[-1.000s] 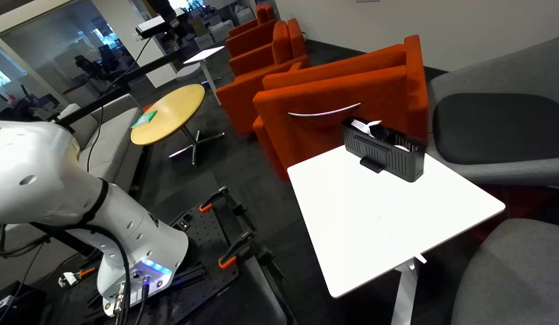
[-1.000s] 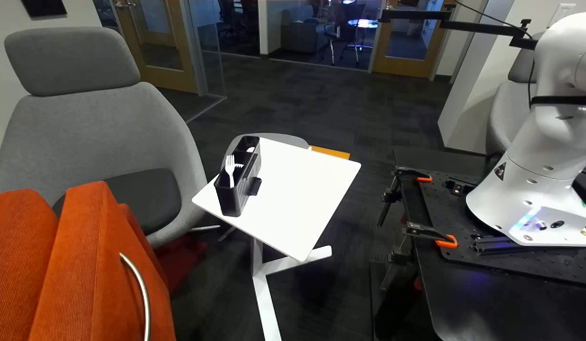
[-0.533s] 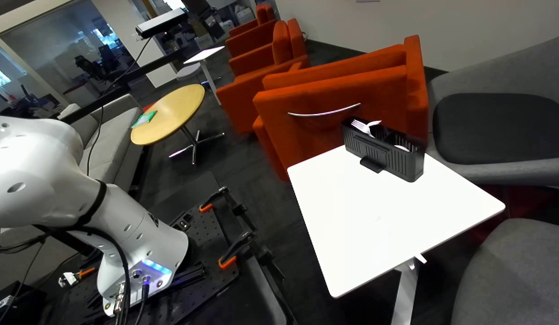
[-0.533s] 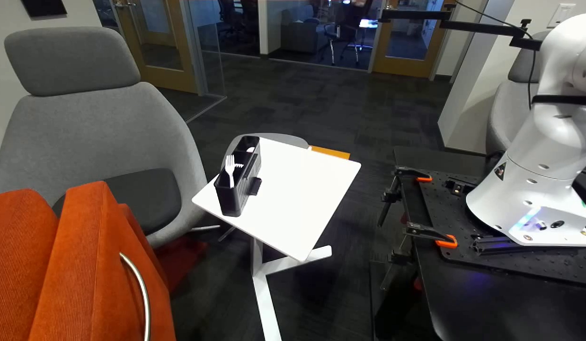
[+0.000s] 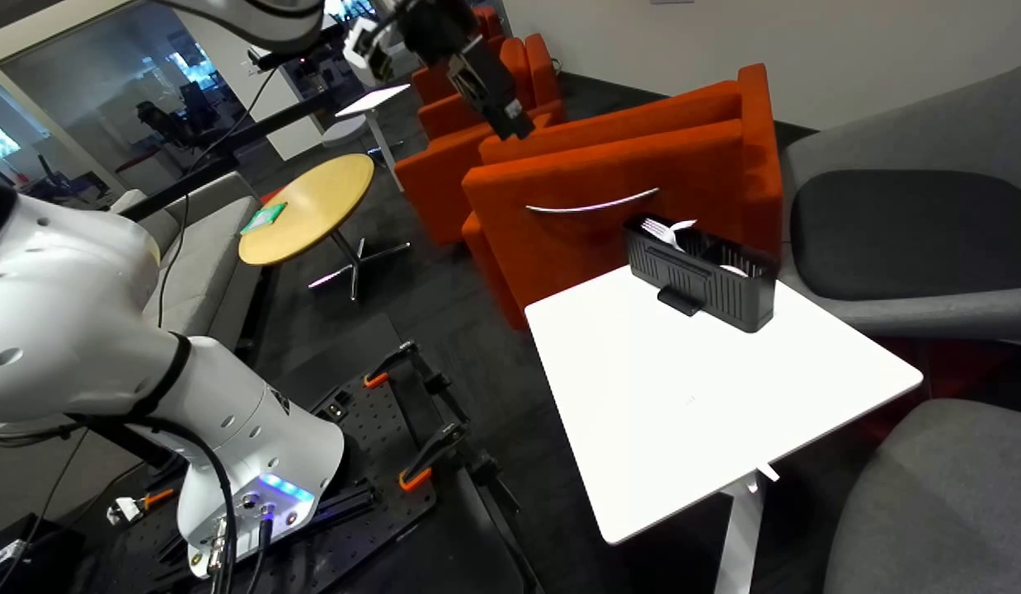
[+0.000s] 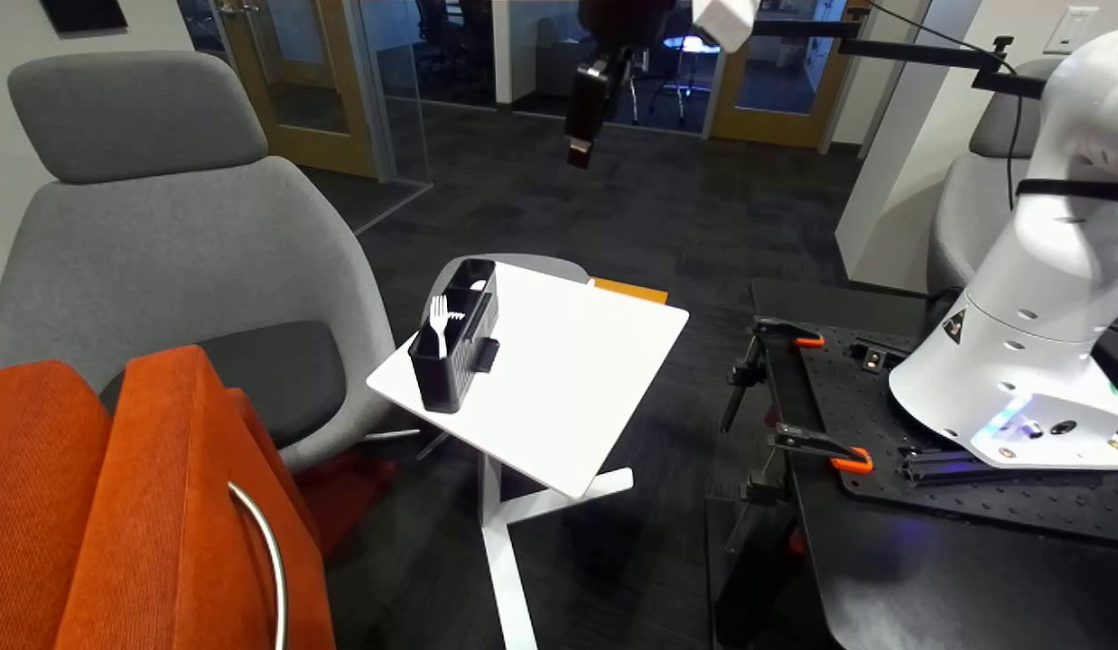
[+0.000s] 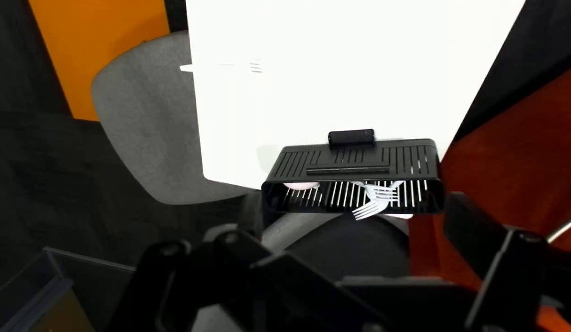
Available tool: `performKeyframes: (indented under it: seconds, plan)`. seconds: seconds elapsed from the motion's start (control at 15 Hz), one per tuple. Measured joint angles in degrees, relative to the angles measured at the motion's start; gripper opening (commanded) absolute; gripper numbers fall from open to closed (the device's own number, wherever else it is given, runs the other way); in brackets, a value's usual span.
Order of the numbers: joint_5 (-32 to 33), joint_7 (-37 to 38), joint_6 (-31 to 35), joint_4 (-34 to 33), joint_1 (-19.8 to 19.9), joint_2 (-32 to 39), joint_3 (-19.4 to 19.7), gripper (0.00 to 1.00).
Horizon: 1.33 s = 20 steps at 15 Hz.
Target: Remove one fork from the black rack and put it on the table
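The black rack [image 5: 700, 272] stands at the edge of the white table [image 5: 675, 412]; both also show in an exterior view [image 6: 455, 338]. Two white forks [image 7: 382, 193] stick out of one compartment. A pale rounded utensil end [image 7: 301, 185] shows in the other compartment. Another white fork [image 7: 256, 66] lies on the table, its handle reaching past the edge; its tines are faint against the white. My gripper [image 7: 354, 205] is open and empty, above and apart from the rack. It shows at the top of both exterior views [image 5: 510, 128] [image 6: 579, 153].
An orange armchair [image 5: 609, 190] stands close behind the rack. Grey chairs [image 6: 189, 271] [image 5: 939, 503] stand beside the table. The black bench [image 6: 956, 560] with clamps holds the robot base. A round wooden table [image 5: 312, 206] stands farther off.
My gripper has come down and across toward the table and rack, entering both exterior views more fully. The arm leans further. The rack, forks and table have not moved.
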<state>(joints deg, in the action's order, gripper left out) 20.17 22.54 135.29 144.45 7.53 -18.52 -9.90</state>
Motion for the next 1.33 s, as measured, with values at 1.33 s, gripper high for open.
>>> performKeyframes:
  seconds: [1.33]
  plan:
    - [19.27, 5.29, 13.64, -18.03, -3.68, 34.67, 8.37, 1.0]
